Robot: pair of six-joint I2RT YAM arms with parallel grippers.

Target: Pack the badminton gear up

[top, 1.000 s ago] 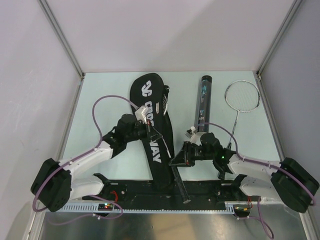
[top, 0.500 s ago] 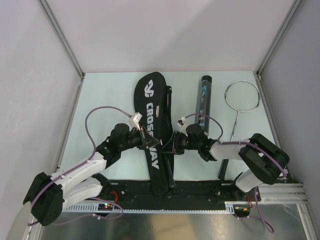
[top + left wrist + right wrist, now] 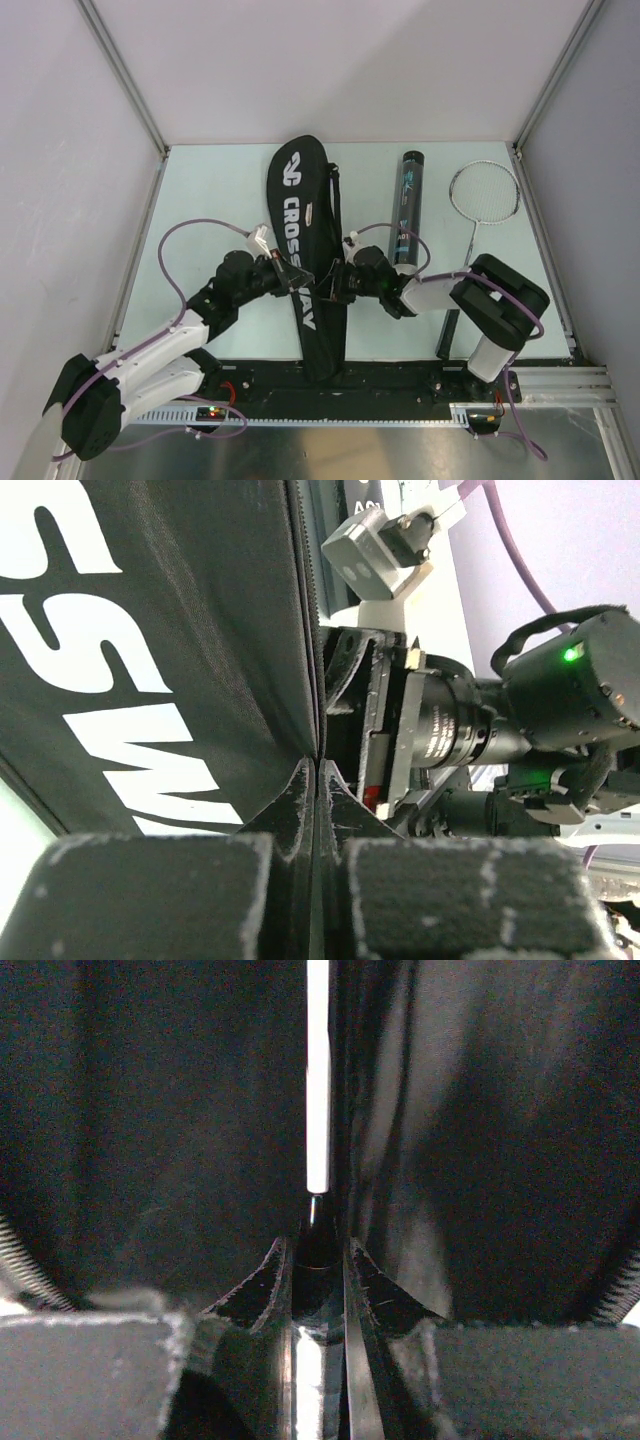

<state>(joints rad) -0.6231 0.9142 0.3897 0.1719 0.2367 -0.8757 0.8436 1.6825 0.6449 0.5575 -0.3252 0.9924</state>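
Note:
The black white-lettered racket bag (image 3: 300, 215) lies lengthwise in mid table. My left gripper (image 3: 296, 272) is shut on the edge of its opening; in the left wrist view the bag's fabric (image 3: 150, 630) runs between the shut pads of that gripper (image 3: 316, 780). My right gripper (image 3: 338, 283) is shut on the black handle of a racket (image 3: 317, 1080), whose silver shaft points into the dark inside of the bag (image 3: 150, 1110); the gripper (image 3: 318, 1255) sits at the bag's mouth. A second silver racket (image 3: 485, 190) lies at the right. The black tube (image 3: 409, 205) lies between bag and racket.
The second racket's black handle (image 3: 447, 335) reaches toward the right arm's base. Metal posts and grey walls (image 3: 120, 80) close in the table on three sides. The black base rail (image 3: 330, 385) runs along the near edge.
The right gripper has moved away from its base and closer to the left one. The racket has slid farther into the bag, its handle no longer sticking out near the rail. The bag has shifted toward the back.

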